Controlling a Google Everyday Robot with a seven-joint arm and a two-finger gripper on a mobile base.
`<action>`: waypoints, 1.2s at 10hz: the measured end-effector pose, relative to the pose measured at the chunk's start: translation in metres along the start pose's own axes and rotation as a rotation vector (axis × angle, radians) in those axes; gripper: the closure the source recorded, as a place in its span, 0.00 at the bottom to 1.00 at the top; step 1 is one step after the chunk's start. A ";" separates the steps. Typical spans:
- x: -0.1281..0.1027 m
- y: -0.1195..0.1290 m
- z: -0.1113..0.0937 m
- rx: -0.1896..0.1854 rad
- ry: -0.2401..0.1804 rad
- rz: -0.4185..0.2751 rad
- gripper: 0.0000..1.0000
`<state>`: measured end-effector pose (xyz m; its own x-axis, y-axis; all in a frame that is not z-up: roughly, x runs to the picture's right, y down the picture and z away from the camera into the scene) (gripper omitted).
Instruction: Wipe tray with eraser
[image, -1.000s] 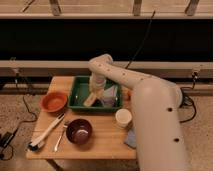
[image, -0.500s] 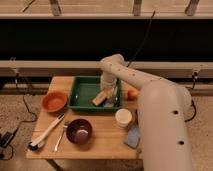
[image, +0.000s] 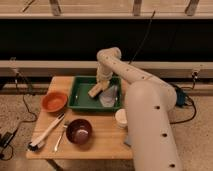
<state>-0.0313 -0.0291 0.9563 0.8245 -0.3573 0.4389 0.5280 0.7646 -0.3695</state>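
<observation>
- One pincer (image: 102, 86) only is fitted, and it is found low over the middle of the tray (image: 79, 98), at the end of the arm reached down from 12 o'clock
- It is pressed together on the eraser (image: 95, 91), which is pinched by its upper end
- The eraser is held inside the tray, with its lower end at or just above the tray floor; contact cannot be told for certain
- From the pincer the eraser is extended toward 8 o'clock, so its long axis is laid from 2 o'clock to 8 o'clock, tilted and not flat
- Its free end is pointed toward the tray's near left corner, with the orange bowl (image: 54, 101) set just beside the tray on that side of the tabletop (image: 102, 142)
- Most bare green floor is judged to lie toward 9 o'clock of the eraser, so a stroke that way is judged to be called for
</observation>
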 end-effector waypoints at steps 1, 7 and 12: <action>-0.012 -0.016 0.003 0.004 -0.003 -0.015 1.00; -0.062 -0.042 0.030 -0.033 -0.025 -0.123 1.00; -0.093 0.021 0.027 -0.096 -0.041 -0.219 1.00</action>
<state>-0.1026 0.0348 0.9295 0.6800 -0.4855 0.5495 0.7121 0.6158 -0.3371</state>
